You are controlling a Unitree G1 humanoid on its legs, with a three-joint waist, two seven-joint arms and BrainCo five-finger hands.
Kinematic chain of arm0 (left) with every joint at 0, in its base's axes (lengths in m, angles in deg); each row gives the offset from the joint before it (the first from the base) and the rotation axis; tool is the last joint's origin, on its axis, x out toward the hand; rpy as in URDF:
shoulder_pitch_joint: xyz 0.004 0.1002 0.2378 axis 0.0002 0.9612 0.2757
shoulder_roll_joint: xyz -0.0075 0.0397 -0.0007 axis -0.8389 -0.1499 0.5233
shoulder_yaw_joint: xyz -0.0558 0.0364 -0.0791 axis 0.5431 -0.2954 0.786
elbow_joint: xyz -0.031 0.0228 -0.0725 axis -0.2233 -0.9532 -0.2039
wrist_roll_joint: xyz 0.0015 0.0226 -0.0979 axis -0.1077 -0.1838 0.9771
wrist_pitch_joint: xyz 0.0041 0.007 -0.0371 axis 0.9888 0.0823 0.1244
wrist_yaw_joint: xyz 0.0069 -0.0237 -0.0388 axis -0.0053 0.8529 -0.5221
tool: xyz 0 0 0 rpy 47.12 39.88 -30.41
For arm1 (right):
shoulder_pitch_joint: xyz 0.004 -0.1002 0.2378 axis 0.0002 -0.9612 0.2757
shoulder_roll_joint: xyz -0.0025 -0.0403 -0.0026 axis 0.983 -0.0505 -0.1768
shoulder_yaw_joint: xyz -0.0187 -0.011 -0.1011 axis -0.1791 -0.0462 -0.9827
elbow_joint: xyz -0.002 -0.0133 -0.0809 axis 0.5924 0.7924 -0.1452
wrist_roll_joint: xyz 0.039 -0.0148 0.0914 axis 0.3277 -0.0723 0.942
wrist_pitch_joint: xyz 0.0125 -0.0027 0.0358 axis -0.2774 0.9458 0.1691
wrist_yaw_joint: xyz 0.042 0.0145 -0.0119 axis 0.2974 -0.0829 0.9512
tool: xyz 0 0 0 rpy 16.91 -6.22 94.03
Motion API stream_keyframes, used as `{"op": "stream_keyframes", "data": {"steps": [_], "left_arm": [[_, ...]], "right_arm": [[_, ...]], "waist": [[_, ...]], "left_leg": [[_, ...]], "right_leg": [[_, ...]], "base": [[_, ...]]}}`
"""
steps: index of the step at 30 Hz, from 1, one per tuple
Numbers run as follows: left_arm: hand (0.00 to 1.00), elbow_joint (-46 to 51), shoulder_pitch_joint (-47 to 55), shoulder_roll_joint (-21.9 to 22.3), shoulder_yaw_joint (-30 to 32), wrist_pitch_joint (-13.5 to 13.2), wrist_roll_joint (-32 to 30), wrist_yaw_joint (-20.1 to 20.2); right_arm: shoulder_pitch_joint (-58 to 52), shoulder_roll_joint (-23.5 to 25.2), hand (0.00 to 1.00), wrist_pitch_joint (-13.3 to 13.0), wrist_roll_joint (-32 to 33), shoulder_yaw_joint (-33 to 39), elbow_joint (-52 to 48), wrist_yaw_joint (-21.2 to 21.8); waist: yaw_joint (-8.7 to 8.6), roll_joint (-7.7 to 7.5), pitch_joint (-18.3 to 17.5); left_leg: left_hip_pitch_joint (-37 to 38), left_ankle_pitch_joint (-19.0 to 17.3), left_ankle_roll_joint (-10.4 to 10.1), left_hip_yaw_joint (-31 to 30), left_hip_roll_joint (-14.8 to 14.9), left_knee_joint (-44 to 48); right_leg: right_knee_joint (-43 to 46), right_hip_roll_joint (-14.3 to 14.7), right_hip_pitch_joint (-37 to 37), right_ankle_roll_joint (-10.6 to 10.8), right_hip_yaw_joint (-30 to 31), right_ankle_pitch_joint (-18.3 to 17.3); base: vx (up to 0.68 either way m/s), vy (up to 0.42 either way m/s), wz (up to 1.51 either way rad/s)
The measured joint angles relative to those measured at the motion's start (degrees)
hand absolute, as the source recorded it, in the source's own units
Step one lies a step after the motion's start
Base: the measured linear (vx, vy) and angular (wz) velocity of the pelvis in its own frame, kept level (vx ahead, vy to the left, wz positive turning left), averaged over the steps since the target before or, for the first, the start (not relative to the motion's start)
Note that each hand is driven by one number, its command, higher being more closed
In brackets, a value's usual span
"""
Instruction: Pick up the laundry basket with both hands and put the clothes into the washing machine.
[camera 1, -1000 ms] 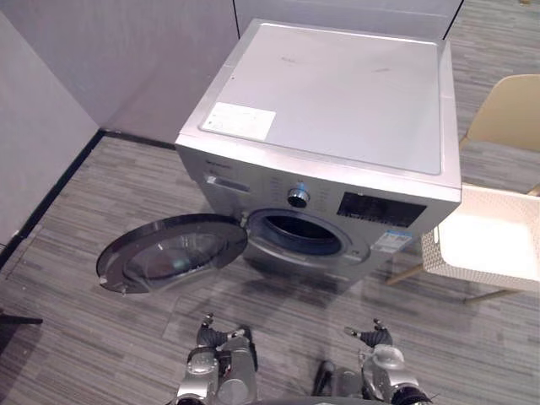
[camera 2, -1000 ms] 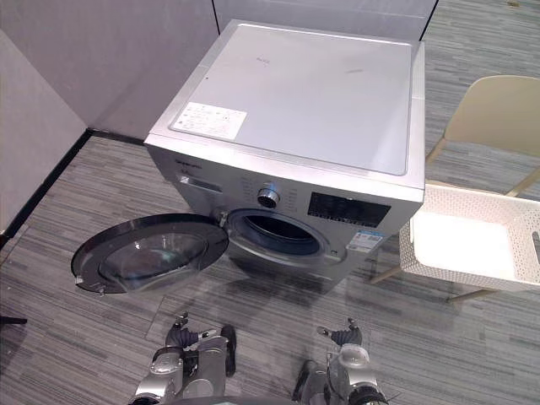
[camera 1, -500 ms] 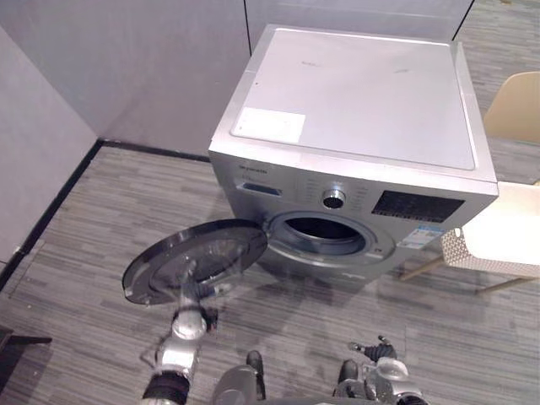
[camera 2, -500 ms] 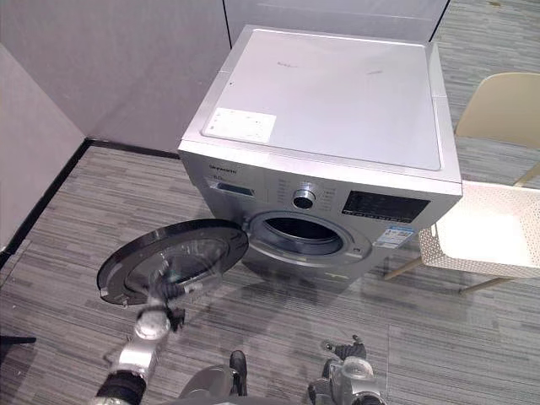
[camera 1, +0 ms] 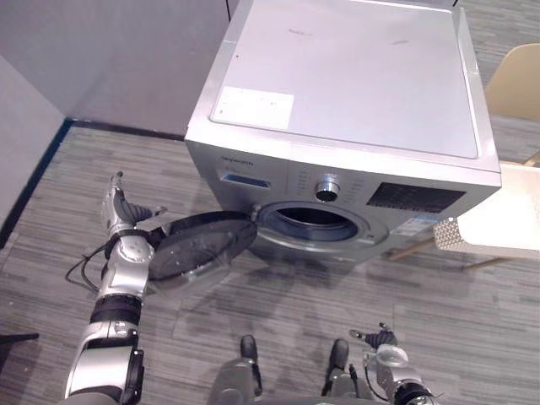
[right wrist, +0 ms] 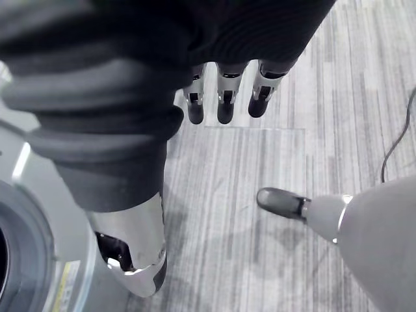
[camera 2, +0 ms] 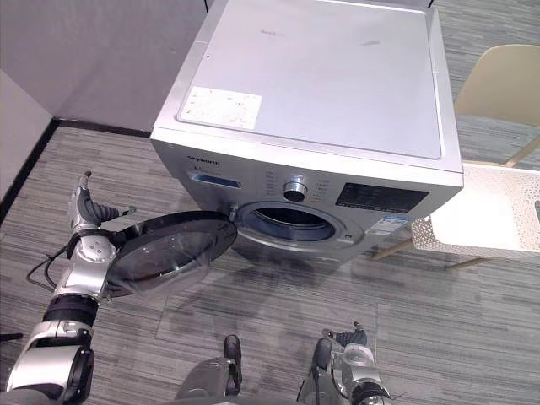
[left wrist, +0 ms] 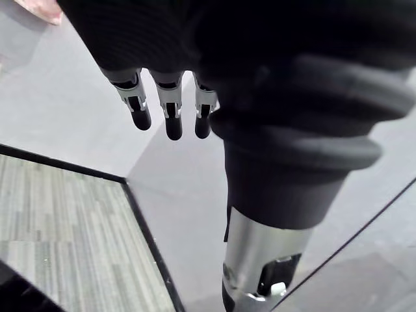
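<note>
left hand (camera 1: 125, 236) has risen, fingers (left wrist: 172, 127) straight, beside the round dark glass door (camera 1: 202, 249) of the silver washing machine (camera 1: 354, 101); an inward swing could knock it shut.

Beige chair (camera 2: 499, 89) far rt, grey striped floor (camera 2: 472, 329), grey wall panels (camera 2: 93, 59) left w/ black skirting (camera 2: 101, 129).

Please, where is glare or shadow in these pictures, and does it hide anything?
Left eye view: the washing machine has a soft sheen on top without hard glare, and a dim shadow lies on the floor under its open door. Right eye view: the inside of the laundry basket is washed out to white, so its contents cannot be told.
</note>
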Motion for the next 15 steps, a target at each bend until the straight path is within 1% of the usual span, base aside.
{"op": "stream_keyframes", "data": {"steps": [2,5,6,9,11,15], "left_arm": [[0.0,-3.21,-0.46,-0.7,-0.21,0.25,0.15,0.16],[0.0,-5.84,-0.87,-0.64,-0.2,0.28,1.02,0.56],[0.0,-7.0,-1.65,-0.58,-0.28,0.27,1.26,1.4],[0.0,-8.52,-2.36,1.06,0.0,0.04,2.25,2.51],[0.0,-9.34,-2.26,1.78,0.02,-0.23,2.74,2.99],[0.0,-9.21,0.86,7.1,2.14,-0.95,6.69,3.69]], "right_arm": [[-0.03,0.74,0.0,-0.03,0.0,-1.57,-0.64,0.0],[0.01,1.01,0.0,-0.04,0.01,-2.72,-1.03,-0.01],[0.01,1.0,0.0,-0.05,0.03,-2.79,-1.15,-0.01],[0.04,1.09,0.0,-0.04,0.05,-3.8,-1.88,0.0],[0.06,1.13,0.0,-0.05,0.05,-3.84,-2.38,0.01],[0.28,1.11,0.0,0.04,0.14,-3.72,-2.66,0.01]], "waist": [[0.08,-0.89,0.28],[0.67,-1.02,0.25],[1.01,-1.02,0.27],[1.42,-1.1,0.32],[1.39,-1.13,0.39],[1.87,-1.15,0.41]], "left_leg": [[-0.08,0.02,0.0,0.79,0.34,-0.15],[-0.14,0.09,-0.11,1.81,0.89,-0.39],[-0.13,0.29,-0.39,2.07,0.94,-0.55],[-0.15,0.49,-0.47,2.31,1.95,-0.69],[-0.07,0.55,-0.57,2.31,2.05,-0.68],[0.37,0.57,-0.61,2.43,2.6,-0.63]], "right_leg": [[0.22,0.15,-0.7,0.08,0.31,0.1],[1.21,0.43,-2.0,0.08,1.5,0.1],[1.3,0.44,-2.25,0.08,1.49,0.1],[2.61,0.93,-3.11,0.08,1.49,0.09],[3.2,1.09,-3.28,0.08,1.48,0.09],[4.36,1.14,-3.45,0.08,1.49,0.07]], "base": [[-0.03,0.019,-0.16],[-0.03,0.018,-0.19],[-0.03,0.017,-0.07],[-0.04,0.001,-0.06],[-0.02,0.005,-0.03],[-0.01,0.008,-0.02]]}}
